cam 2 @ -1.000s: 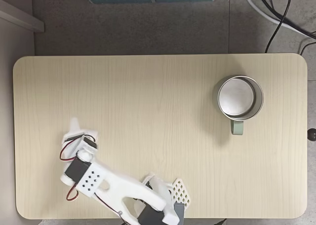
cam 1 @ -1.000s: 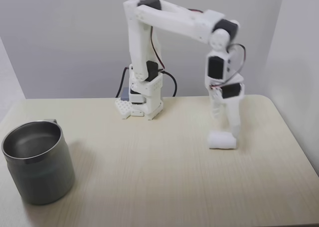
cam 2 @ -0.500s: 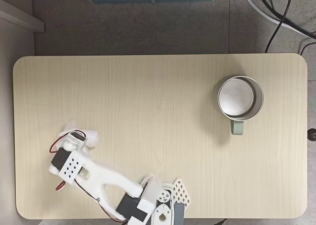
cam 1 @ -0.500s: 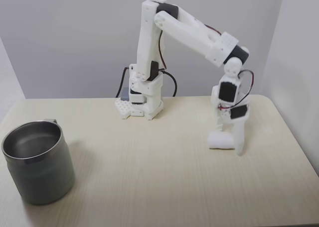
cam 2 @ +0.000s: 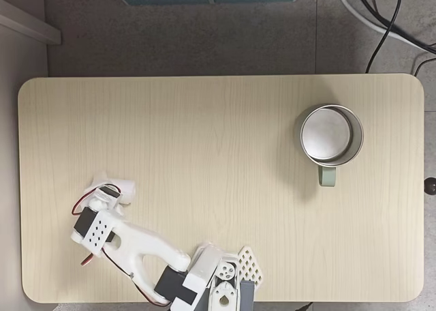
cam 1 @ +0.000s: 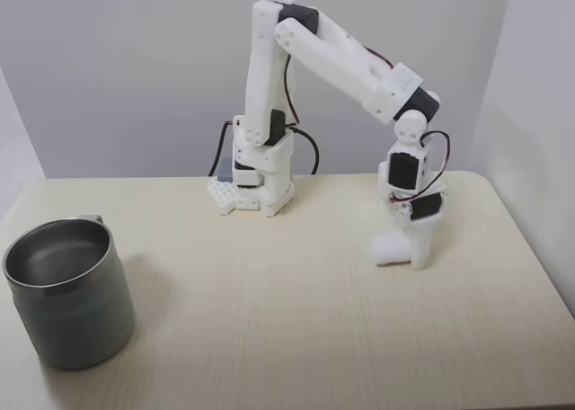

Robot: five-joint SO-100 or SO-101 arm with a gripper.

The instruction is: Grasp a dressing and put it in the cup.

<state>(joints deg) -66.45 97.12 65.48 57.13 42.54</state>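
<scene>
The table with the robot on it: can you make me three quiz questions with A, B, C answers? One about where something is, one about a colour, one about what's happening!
1. Where is the dressing?
A. In the cup
B. On the table by the hand
C. On the floor

2. What colour is the cup?
A. Grey
B. Red
C. Yellow

3. What is inside the cup?
A. The dressing
B. Water
C. Nothing

Answers:
1 B, the white roll lies on the table right at the hand.
2 A, its steel wall looks grey in both fixed views.
3 C, from above the cup's bottom is bare.
</scene>
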